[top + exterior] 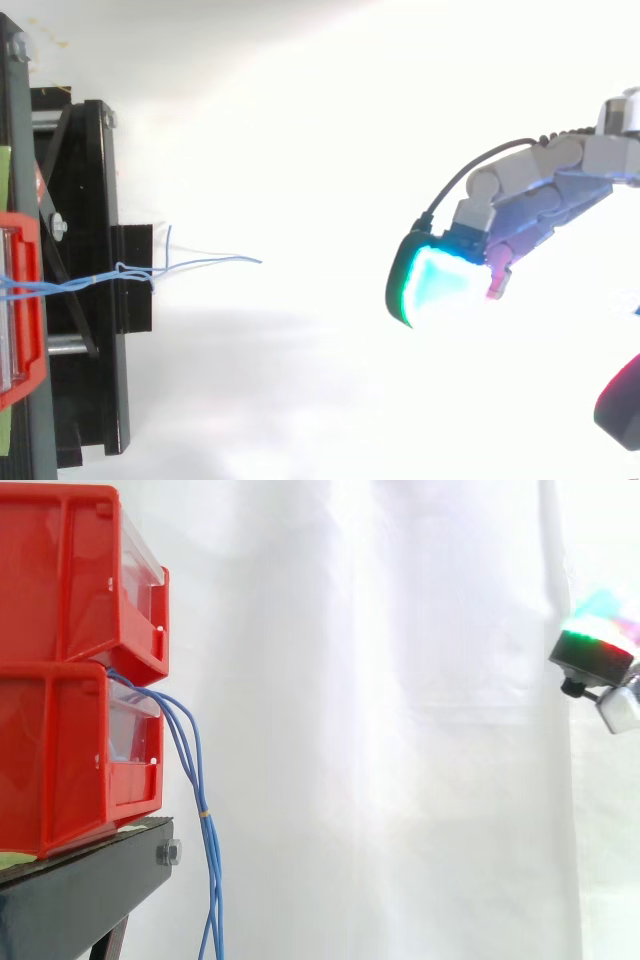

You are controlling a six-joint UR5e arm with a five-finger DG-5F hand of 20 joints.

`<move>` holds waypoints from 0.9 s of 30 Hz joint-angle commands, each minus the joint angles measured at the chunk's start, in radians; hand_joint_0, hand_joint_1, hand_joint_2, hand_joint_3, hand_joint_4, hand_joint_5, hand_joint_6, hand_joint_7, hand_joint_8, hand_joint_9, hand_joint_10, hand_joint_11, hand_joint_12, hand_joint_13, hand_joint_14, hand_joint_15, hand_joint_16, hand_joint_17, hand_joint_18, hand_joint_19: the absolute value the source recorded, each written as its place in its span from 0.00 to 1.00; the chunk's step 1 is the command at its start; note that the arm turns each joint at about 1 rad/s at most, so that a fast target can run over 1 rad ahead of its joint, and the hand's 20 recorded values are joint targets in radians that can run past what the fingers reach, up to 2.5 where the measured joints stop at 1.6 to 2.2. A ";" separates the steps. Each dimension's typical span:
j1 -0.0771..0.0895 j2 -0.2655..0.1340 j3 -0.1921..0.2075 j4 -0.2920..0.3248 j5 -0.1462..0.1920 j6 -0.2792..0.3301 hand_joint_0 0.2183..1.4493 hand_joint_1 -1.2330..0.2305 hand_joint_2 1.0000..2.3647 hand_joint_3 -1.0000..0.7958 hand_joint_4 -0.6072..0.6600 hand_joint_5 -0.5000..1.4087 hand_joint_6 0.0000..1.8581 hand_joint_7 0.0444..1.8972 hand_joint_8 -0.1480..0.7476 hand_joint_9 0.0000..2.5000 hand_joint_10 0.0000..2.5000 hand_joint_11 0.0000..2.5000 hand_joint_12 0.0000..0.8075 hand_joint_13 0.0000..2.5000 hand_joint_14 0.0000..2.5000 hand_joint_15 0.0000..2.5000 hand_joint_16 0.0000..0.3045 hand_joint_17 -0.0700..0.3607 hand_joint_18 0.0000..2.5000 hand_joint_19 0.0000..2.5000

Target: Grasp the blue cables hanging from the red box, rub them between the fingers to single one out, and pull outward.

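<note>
Cables, side view: thin blue strands, smooth and round, emerging from the gap between two stacked bins, arcing outward, then hanging down past the stand to the lower edge. Bunched close, pinched midway by a small pale yellow band, slightly fanned above it. Bins of glossy red plastic, boxy, with clear fronts. Stand black, flat-topped, with a silver bolt on its face. Behind, a white curtain in soft folds. Robot hand at the right edge, well apart from the cables, at about the level of the seam between the bins: a dark block with a pad glowing green, red and cyan.

Top view: same cables running from the red bin at the left across the black stand, wavy and loosely tangled, reaching out to the right past it. Robot hand far to the right, open, grey fingers loosely extended, holding nothing. Thick rounded pad glowing cyan with a green rim, turned toward the cables, with a smaller magenta tip beside it.
</note>
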 commanded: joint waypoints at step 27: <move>0.014 -0.136 0.001 0.290 0.133 -0.113 0.29 0.29 0.01 0.38 0.64 0.17 0.27 0.55 0.45 0.25 0.01 0.37 0.49 0.31 0.01 0.33 0.18 0.46 0.20 0.26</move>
